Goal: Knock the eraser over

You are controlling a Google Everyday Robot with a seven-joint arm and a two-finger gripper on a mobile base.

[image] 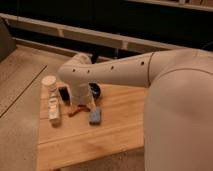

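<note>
Where the white arm bends down over the wooden counter (115, 135), the end effector (80, 104) sits well above it, mostly hidden by the wrist, so I cannot tell its opening or hold. Below it the dark eraser (64, 93) stands upright, with a white bottle (53, 111) lying to its left.

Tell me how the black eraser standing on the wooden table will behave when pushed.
The eraser stands upright, taller than wide, so it will probably tip rather than slide. It looks small, so it is likely light. The tool sits well above the table, so once lowered a gentle sideways nudge should suffice.
</note>
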